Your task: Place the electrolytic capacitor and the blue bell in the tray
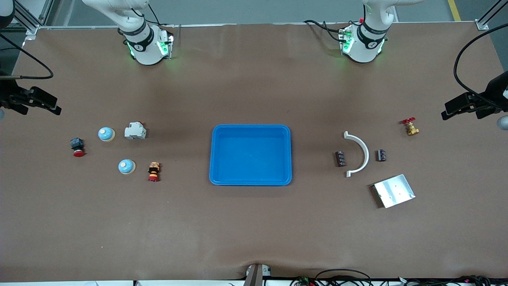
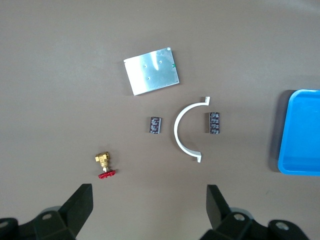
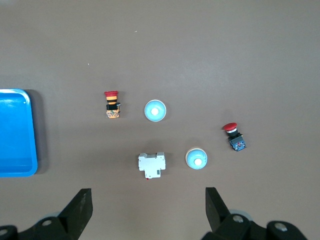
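Observation:
The bright-blue tray (image 1: 219, 155) lies at the table's middle and shows at the edge of both wrist views (image 2: 300, 150) (image 3: 17, 150). Two blue bells (image 1: 106, 134) (image 1: 126, 167) sit toward the right arm's end (image 3: 197, 159) (image 3: 155, 111). Two dark electrolytic capacitors (image 1: 340, 158) (image 1: 381, 155) lie toward the left arm's end (image 2: 214, 123) (image 2: 155, 125), one on each side of a white curved piece (image 1: 359, 153). My left gripper (image 2: 148, 207) is open and empty, high over the table near the capacitors. My right gripper (image 3: 147, 210) is open and empty, high over the table near the bells.
A silver metal plate (image 1: 393, 190) and a brass valve with a red handle (image 1: 410, 128) lie near the capacitors. A white breaker (image 1: 135, 131) and two red push buttons (image 1: 77, 147) (image 1: 153, 171) lie near the bells. My black grippers hang over both table ends.

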`<state>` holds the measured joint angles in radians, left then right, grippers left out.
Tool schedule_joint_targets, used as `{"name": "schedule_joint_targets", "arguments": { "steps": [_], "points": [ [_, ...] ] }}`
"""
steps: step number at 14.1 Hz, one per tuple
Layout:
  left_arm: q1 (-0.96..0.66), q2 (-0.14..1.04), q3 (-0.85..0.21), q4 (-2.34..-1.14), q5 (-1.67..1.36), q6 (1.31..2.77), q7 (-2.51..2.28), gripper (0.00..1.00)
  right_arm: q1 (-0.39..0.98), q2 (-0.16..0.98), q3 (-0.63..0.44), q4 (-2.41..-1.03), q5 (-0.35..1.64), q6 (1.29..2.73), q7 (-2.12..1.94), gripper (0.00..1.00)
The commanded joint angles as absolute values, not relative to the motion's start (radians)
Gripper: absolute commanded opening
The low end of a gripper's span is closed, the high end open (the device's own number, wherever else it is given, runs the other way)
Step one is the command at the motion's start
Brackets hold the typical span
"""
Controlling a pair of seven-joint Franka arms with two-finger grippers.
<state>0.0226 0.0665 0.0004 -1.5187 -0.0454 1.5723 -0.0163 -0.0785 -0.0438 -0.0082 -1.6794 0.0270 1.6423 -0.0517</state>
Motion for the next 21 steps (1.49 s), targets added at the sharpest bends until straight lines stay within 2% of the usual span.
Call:
{"name": "schedule_joint_targets", "arguments": {
  "steps": [1,13,16,19,21],
  "points": [
    [0.018,0.072,0.005,-1.503,-0.041,1.562,-0.009,1.00,-0.083,-0.071,-0.015,-1.700,0.041,1.643,-0.063,1.00],
    [0.028,0.075,0.005,-1.538,-0.043,1.539,0.002,1.00,-0.083,-0.071,-0.017,-1.700,0.041,1.643,-0.064,1.00],
    [0.040,0.112,0.011,-1.551,-0.046,1.539,-0.020,1.00,-0.084,-0.071,-0.017,-1.700,0.041,1.643,-0.064,1.00],
    [0.123,0.164,0.009,-1.563,-0.152,1.548,-0.078,1.00,-0.084,-0.071,-0.017,-1.700,0.041,1.646,-0.066,1.00],
    [0.111,0.176,0.003,-1.598,-0.150,1.603,-0.080,1.00,-0.083,-0.071,-0.017,-1.700,0.041,1.644,-0.066,1.00]
  ]
}}
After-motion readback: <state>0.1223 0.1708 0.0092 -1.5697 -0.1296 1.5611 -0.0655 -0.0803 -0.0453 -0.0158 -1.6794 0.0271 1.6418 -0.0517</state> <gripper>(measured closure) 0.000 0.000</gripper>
